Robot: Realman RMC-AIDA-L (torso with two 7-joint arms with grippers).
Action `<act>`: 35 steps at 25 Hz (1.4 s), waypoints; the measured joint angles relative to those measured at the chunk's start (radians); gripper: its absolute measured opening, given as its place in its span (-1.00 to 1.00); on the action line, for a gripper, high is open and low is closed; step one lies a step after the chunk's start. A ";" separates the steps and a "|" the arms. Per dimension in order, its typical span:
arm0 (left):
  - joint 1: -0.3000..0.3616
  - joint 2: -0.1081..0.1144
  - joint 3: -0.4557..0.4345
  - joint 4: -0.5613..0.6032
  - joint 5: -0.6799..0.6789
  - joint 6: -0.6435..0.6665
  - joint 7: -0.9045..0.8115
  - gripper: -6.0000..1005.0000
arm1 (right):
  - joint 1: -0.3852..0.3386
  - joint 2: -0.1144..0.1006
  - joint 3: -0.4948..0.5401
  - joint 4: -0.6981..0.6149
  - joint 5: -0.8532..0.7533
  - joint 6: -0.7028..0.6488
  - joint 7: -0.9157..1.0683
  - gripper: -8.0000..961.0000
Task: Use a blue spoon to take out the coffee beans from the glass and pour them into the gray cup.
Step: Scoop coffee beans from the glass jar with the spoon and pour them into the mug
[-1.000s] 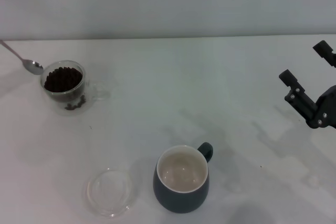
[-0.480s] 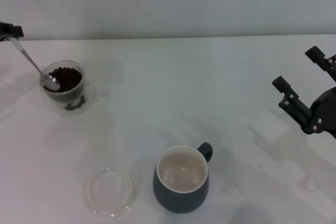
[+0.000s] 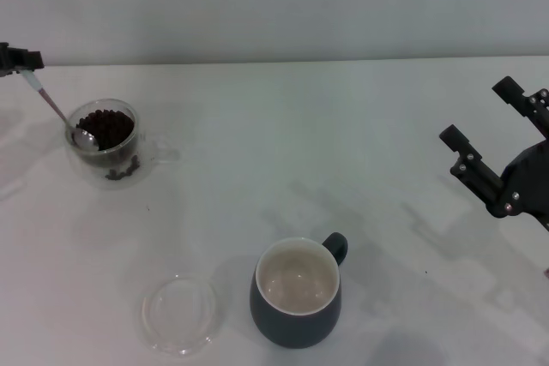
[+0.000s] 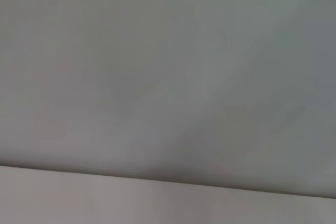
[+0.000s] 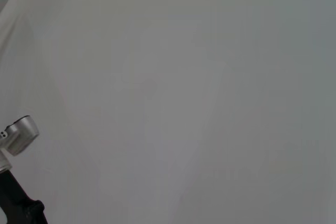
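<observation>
Scooping step — left tool point(image 3: 19, 59) grips spoon point(image 3: 57, 111), bowl in the glass point(image 3: 105, 142).
Next: lift level, carry to the cup point(image 3: 297, 295) — right tool point(image 3: 485, 141) released, far from it.

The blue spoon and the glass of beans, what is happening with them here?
The left gripper holds the blue spoon by its handle, with the bowl dipped among the coffee beans in the glass. The gray cup has no beans in it. The right gripper hovers open at the right, holding nothing.
</observation>
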 joint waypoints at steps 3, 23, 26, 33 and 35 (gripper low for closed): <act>0.002 -0.011 0.001 -0.005 0.001 -0.019 0.007 -0.73 | 0.000 0.000 0.000 -0.008 0.000 0.017 0.000 0.53; 0.055 -0.060 -0.055 -0.065 -0.105 -0.095 0.076 -0.73 | 0.013 0.002 0.002 -0.053 0.004 0.110 0.000 0.53; 0.060 -0.063 -0.058 -0.084 -0.140 -0.095 0.076 -0.73 | 0.015 0.001 0.003 -0.057 0.003 0.114 -0.003 0.53; 0.088 -0.068 -0.169 -0.135 -0.166 -0.099 0.076 -0.73 | 0.017 -0.001 0.008 -0.058 0.005 0.118 -0.009 0.53; 0.102 -0.073 -0.203 -0.143 -0.171 -0.099 0.077 -0.73 | 0.019 -0.002 0.012 -0.058 0.008 0.122 -0.009 0.53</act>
